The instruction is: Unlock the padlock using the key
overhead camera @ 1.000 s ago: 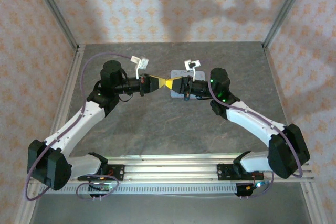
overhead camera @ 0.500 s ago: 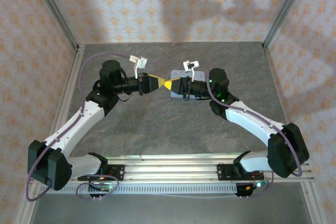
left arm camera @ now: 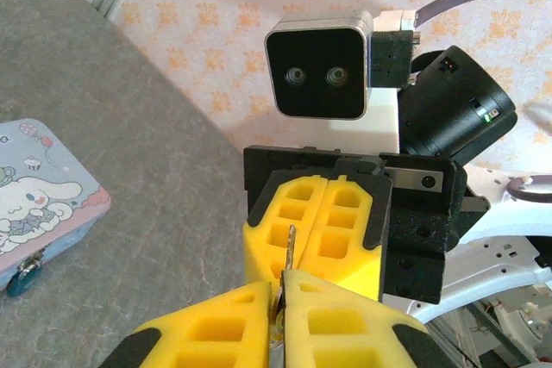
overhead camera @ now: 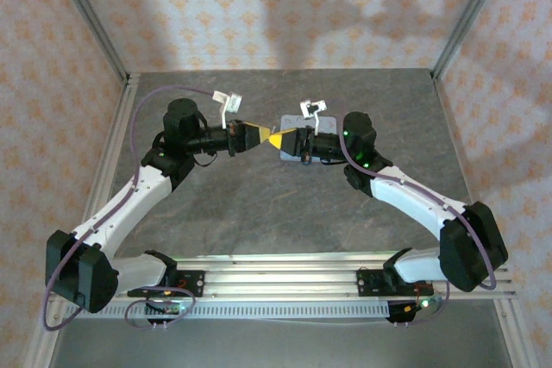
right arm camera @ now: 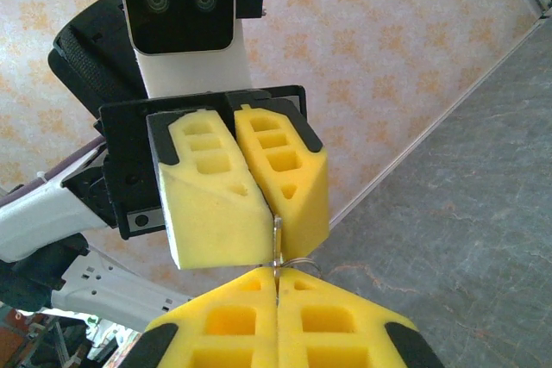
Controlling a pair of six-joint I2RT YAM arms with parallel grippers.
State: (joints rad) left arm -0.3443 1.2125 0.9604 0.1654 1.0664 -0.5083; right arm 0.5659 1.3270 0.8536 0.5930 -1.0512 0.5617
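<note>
The spot where the two fingertips meet has slid slightly toward the left arm. The left gripper (overhead camera: 260, 136) is slightly open around the key (left arm camera: 289, 252), a thin metal sliver whose long axis runs across the line between the grippers. The right one's yellow fingers are pressed together tip-to-tip against the left's and pinch the key. The padlock (left arm camera: 19, 277) hangs at the tin's (left arm camera: 52, 204) near edge on the table (left arm camera: 155, 170).
</note>
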